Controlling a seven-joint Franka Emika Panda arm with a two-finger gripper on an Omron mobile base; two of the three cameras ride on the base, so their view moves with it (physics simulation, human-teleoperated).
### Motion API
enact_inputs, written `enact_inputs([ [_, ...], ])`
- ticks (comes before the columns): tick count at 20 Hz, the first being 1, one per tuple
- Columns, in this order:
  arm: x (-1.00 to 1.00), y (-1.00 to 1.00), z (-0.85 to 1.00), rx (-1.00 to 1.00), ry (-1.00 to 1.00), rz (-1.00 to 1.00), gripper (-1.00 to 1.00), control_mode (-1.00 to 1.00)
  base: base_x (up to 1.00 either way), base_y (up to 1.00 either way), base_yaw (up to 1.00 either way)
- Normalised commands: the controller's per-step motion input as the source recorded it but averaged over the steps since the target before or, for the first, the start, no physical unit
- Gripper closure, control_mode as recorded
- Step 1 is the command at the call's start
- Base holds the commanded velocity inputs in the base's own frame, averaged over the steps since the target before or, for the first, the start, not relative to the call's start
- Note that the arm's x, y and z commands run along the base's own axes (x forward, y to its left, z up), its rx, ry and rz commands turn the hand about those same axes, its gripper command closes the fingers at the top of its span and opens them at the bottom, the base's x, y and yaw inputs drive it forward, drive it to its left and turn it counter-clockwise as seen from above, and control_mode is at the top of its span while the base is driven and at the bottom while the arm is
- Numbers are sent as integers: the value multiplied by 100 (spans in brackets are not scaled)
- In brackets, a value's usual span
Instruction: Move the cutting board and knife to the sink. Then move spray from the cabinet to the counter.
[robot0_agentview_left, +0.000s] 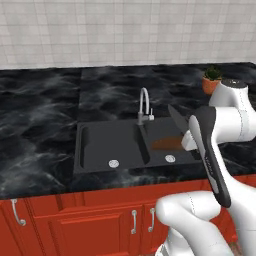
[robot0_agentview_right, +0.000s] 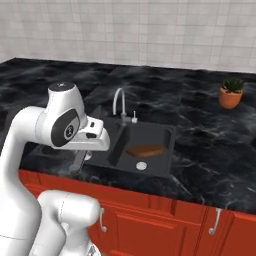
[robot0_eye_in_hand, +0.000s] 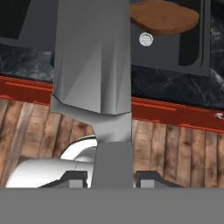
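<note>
gripper: gripper (robot0_eye_in_hand: 111, 178) narrow, jaws pinched on the knife's handle end, fingertips (robot0_eye_in_hand: 74, 177) on either side of it
knife: knife (robot0_eye_in_hand: 94, 65) held in the air on the robot's side of the sink (robot0_agentview_left: 100, 145), raised above its front rim; grey handle runs away from the hand, dark blade (robot0_agentview_left: 176, 116) points up and away in the left base view
knife handling: light, stiff, smooth handle so it can twist in the pinch; sharp tip, keep it off the basin wall; the grip sits low on the handle, so the blade end will likely swing
floor: wooden floor (robot0_eye_in_hand: 183, 153) below the hand, in front of the sink
drawers: red fronts (robot0_agentview_left: 100, 220) under the sink, silver handles
counter: black marble counter (robot0_agentview_left: 40, 115) all around the sink
cutting board: cutting board (robot0_agentview_left: 167, 144) already in the sink's right basin, lying tilted, beside the drain (robot0_eye_in_hand: 146, 39)
board handling: rigid, flat, heavier than the knife; leaves little bare basin floor, so the knife probably lands on or beside it
step: judging by this, board done, knife on its way, needs to go forward over the right basin and then be let go
faucet: faucet (robot0_agentview_left: 144, 102) at the sink's back rim, between the basins; risk of clipping it
plant: potted plant (robot0_agentview_left: 212, 80) behind the sink to the right, well apart
</note>
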Motion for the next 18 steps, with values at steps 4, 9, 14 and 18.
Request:
enact_inputs([
  [4, 0, 0, 0, 0, 0, 0, 100, 100, 29, -29, -23],
  [9, 0, 0, 0, 0, 0, 0, 100, 100, 35, -19, -3],
  [14, 0, 0, 0, 0, 0, 0, 100, 100, 55, -1, 13],
  [18, 0, 0, 0, 0, 0, 0, 100, 100, 52, -10, 8],
])
